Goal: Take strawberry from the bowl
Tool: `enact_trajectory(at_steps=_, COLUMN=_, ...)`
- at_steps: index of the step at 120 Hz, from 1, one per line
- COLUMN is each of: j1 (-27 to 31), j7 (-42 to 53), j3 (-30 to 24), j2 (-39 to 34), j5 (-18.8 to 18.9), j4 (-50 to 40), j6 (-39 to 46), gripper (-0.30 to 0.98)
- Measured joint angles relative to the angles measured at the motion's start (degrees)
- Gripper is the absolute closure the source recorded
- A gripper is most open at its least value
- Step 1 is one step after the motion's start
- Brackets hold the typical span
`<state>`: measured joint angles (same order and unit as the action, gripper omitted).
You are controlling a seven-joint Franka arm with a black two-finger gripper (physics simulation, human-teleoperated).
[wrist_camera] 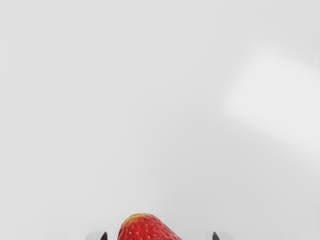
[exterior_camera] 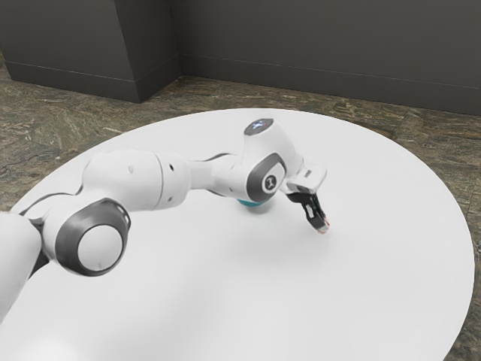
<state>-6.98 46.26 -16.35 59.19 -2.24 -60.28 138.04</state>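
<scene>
We have our black two-fingered pincer spread apart around the red, seeded strawberry, low at the round white table, toward the exterior view's right from the teal, rounded bowl, presumably so the fruit rests clear of that bowl.
</scene>
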Motion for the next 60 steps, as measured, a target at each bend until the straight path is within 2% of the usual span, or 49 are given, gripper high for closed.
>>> enact_trajectory(at_steps=12, j1=-0.04, j7=-0.13, j3=0.01, j2=-0.19, j5=-0.27, j4=-0.11, j6=-0.24, gripper=0.25)
enact_trajectory(at_steps=20, j1=-0.06, j7=-0.47, j3=1.33, j2=-3.68, j5=-0.48, j4=-1.0, j6=-1.38, gripper=0.18)
enact_trajectory(at_steps=30, j1=0.45, j7=-2.17, j3=7.53, j2=-14.27, j5=-2.27, j4=-5.88, j6=-5.84, gripper=0.12)
enact_trajectory(at_steps=42, j1=5.42, j7=-6.16, j3=14.43, j2=-31.18, j5=-3.95, j4=-15.3, j6=-14.88, gripper=0.08)
enact_trajectory(at_steps=53, j1=9.62, j7=-10.43, j3=17.12, j2=-44.48, j5=-3.04, j4=-23.94, j6=-23.59, gripper=0.05)
enact_trajectory(at_steps=60, j1=10.97, j7=-12.85, j3=18.03, j2=-49.53, j5=-2.35, j4=-26.92, j6=-28.02, gripper=0.04)
